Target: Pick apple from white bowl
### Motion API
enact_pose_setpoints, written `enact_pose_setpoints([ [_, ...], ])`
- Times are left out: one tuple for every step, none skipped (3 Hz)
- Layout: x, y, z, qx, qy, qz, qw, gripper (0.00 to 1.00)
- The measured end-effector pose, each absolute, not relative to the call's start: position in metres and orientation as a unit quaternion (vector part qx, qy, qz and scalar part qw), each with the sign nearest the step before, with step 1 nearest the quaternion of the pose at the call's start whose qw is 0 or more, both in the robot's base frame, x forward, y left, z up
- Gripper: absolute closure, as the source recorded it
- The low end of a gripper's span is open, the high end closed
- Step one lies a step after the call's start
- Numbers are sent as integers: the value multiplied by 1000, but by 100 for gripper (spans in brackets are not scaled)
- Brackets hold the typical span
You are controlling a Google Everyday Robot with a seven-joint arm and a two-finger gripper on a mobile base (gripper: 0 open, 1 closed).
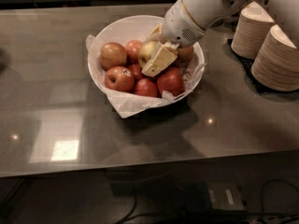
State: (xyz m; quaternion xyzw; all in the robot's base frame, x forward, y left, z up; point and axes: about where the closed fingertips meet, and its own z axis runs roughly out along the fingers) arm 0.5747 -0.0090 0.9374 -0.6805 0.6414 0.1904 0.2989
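At upper centre, your gripper (154, 55) is hanging inside the white bowl (117, 31) against the apple (145, 49), which is lying topmost among red apples (120, 78), easiest to reach. It is clenching.

Gripper (152, 53) low, arm slanting from upper right

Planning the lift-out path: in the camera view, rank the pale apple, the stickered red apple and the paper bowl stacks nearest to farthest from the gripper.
The gripper is down in the white bowl.
1. Pale apple, right against it, bowl centre.
2. Stickered red apple, front left in bowl.
3. Paper bowl stacks, far right.
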Motion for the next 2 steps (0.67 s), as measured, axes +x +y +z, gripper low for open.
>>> enact_pose_setpoints([
  [568,-15,971,-670,605,234,362,100],
  [560,-24,995,-653,563,292,414,100],
])
